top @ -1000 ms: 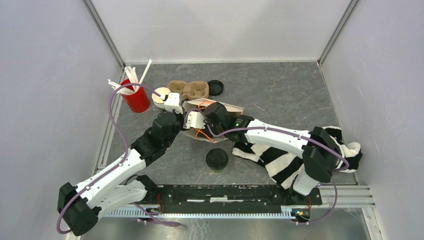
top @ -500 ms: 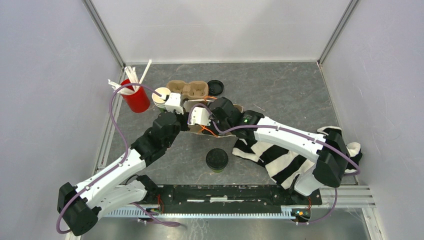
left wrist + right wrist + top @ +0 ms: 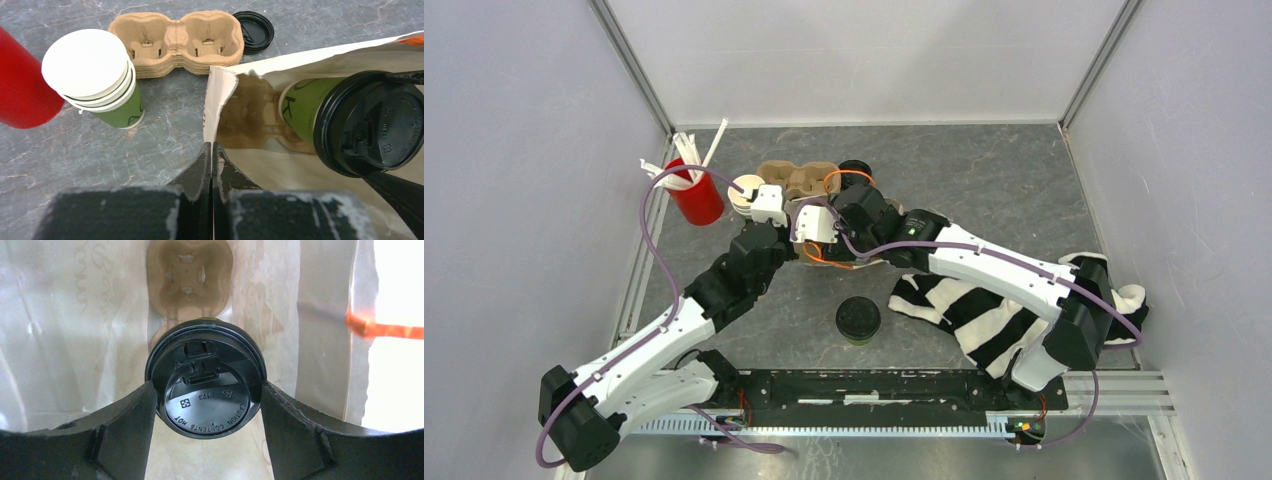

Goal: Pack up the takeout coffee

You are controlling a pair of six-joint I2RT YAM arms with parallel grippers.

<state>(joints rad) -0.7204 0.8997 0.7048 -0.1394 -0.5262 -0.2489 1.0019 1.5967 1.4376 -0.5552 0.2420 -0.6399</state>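
Note:
One takeout coffee, a green cup with a black lid (image 3: 206, 385), sits between my right gripper's (image 3: 207, 390) fingers inside a pale paper bag (image 3: 75, 340). The fingers are closed against the lid's sides, above a brown carrier (image 3: 189, 275) at the bag's bottom. The left wrist view shows the same cup (image 3: 367, 122) leaning in the bag's mouth. My left gripper (image 3: 212, 147) is shut on the bag's torn left edge (image 3: 220, 85). A second lidded green cup (image 3: 858, 320) stands alone on the table near the arm bases. In the top view both grippers, left (image 3: 776, 212) and right (image 3: 819, 235), meet at the bag.
A stack of upright green cups (image 3: 92, 75) stands left of the bag, beside a red cup (image 3: 694, 195) with white straws. A stack of spare brown carriers (image 3: 177, 42) and a loose black lid (image 3: 255, 30) lie behind. A black-and-white striped cloth (image 3: 994, 310) lies at the right.

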